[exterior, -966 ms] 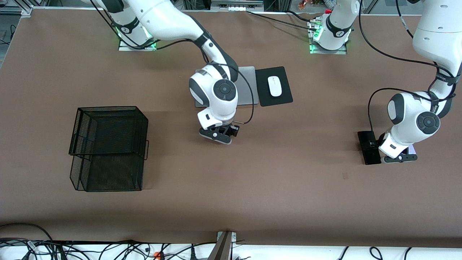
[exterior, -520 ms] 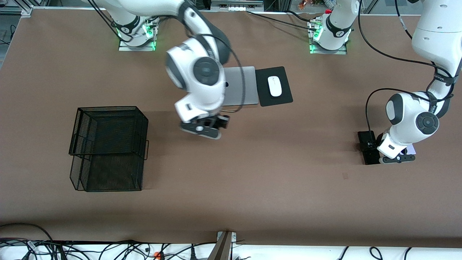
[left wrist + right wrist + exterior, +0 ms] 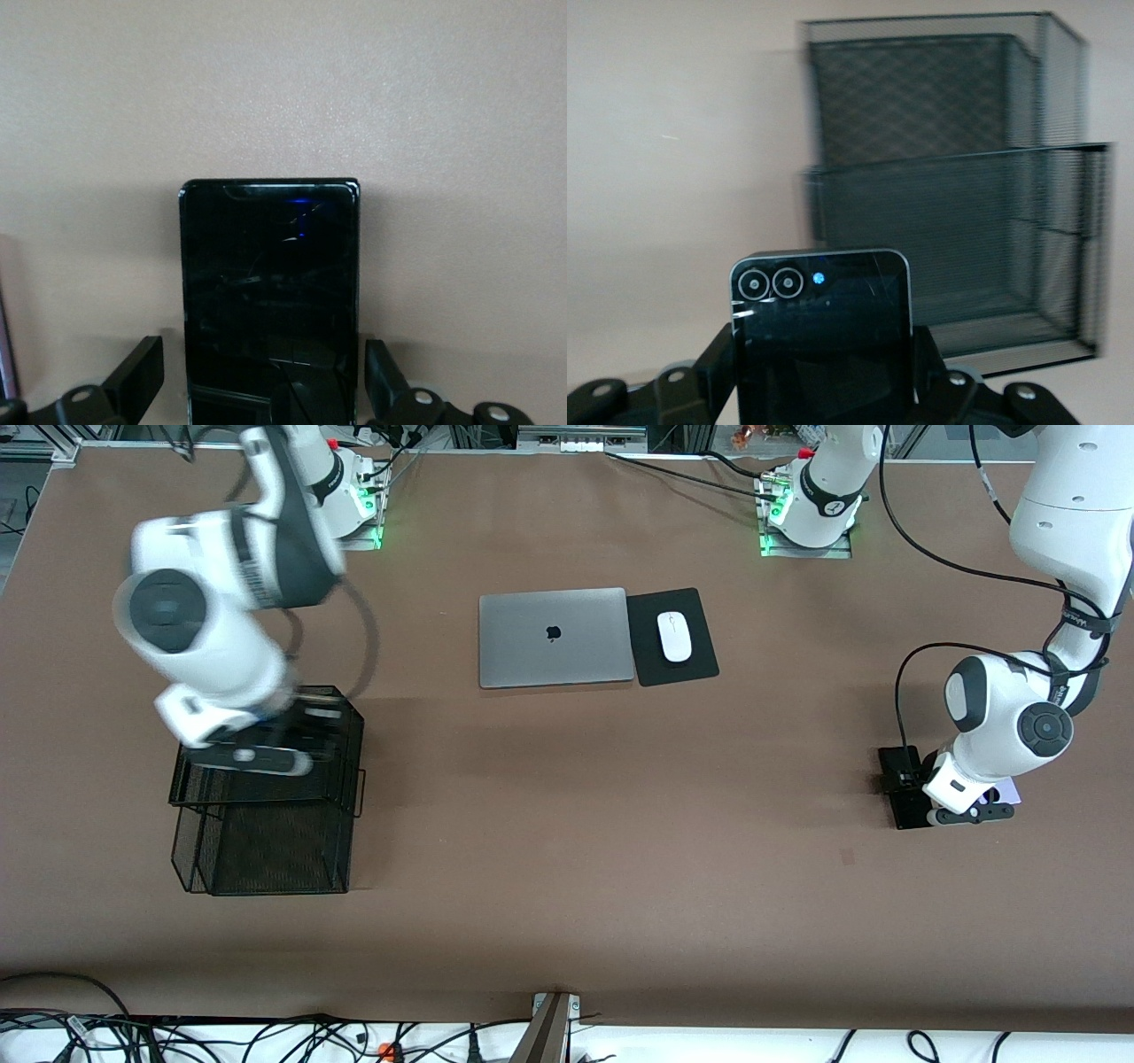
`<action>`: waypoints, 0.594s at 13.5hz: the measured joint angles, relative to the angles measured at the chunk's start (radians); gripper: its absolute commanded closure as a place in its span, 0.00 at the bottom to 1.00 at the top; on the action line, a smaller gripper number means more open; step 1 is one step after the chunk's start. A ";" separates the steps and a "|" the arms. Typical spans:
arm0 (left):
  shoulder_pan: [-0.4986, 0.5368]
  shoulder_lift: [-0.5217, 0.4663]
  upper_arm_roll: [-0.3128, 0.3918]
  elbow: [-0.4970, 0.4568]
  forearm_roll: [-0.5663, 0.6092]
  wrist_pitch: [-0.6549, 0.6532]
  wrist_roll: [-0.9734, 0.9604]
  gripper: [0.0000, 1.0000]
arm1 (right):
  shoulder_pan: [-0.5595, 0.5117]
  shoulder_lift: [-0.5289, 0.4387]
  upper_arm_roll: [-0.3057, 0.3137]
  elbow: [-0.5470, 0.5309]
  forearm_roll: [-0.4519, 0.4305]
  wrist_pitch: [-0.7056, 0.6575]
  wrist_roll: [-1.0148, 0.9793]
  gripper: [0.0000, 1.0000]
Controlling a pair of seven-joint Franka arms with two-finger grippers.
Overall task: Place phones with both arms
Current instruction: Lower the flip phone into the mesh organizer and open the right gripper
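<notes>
Moved: right gripper [image 3: 257, 757] swung from beside the laptop [image 3: 554, 638] to over the mesh basket [image 3: 266, 833].
Right gripper: clamped on the black flip phone [image 3: 822, 341].
Left gripper [image 3: 961, 815]: jaws wide, straddling the long black slab phone [image 3: 270, 301] on the table at the left arm's end.

The table [image 3: 567, 921] is seen from high up by the front camera, which faces the arm bases. The long black phone [image 3: 270, 301] is viewed closely from the left wrist. The mesh basket [image 3: 948, 177] is framed from the right wrist and shared with the front view [image 3: 266, 841].
</notes>
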 measured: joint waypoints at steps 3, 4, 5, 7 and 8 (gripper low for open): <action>0.000 0.001 -0.003 0.000 0.000 0.000 0.000 0.64 | -0.017 -0.017 -0.146 -0.096 0.026 0.098 -0.220 1.00; 0.001 0.000 -0.003 0.000 0.000 -0.001 0.001 0.64 | -0.045 -0.009 -0.159 -0.131 0.064 0.147 -0.284 1.00; 0.001 0.001 -0.004 0.000 0.000 -0.001 0.000 0.66 | -0.072 0.008 -0.161 -0.152 0.106 0.175 -0.333 1.00; 0.002 0.001 -0.006 0.001 0.000 -0.004 0.000 0.67 | -0.112 0.061 -0.161 -0.165 0.168 0.219 -0.399 1.00; 0.003 -0.001 -0.012 0.003 0.000 -0.018 0.000 0.66 | -0.121 0.089 -0.160 -0.165 0.179 0.238 -0.408 1.00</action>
